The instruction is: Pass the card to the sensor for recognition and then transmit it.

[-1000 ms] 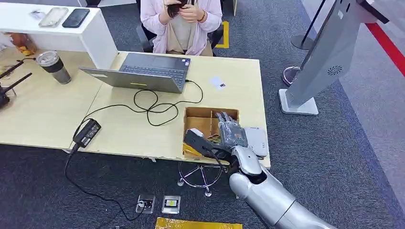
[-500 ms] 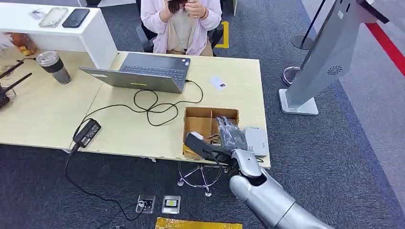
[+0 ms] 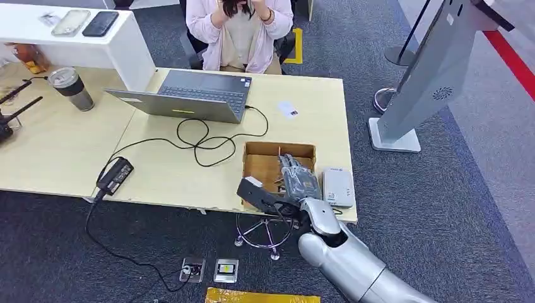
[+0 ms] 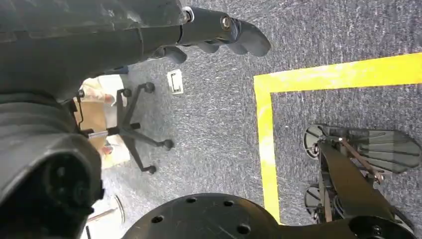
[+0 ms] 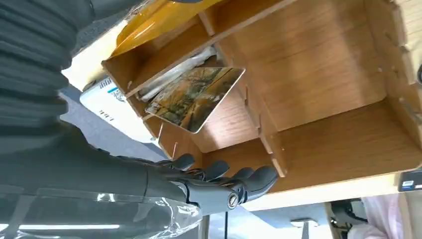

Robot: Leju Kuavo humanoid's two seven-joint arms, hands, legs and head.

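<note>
Head view: wooden counter (image 3: 164, 170) carrying a laptop (image 3: 189, 95), a looped black cable (image 3: 202, 142), a power brick (image 3: 115, 175), a steel tumbler (image 3: 70, 88), a small white card (image 3: 288, 110) lying flat well beyond the box, a divided wooden box (image 3: 268, 158) at the near edge, and a white sensor (image 3: 337, 186) just beside the box. Right hand (image 3: 296, 183) reaches over the box, fingers extended and apart, holding nothing visible. A person in a pink top (image 3: 240, 31) sits behind the laptop.

Left wrist view: left hand (image 4: 219, 35) hangs over grey carpet (image 4: 224, 109) with a yellow tape line (image 4: 266, 134); fingers extended, nothing in them. An office chair base (image 4: 134, 129) stands nearby.

Right wrist view: picture card (image 5: 194, 97) leans tilted inside a compartment of the box (image 5: 318, 79), resting against a divider. Fingers (image 5: 224, 174) of the right hand sit apart from the card, near the box's outer wall, spread and empty. The sensor (image 5: 107, 102) shows beside the box.
</note>
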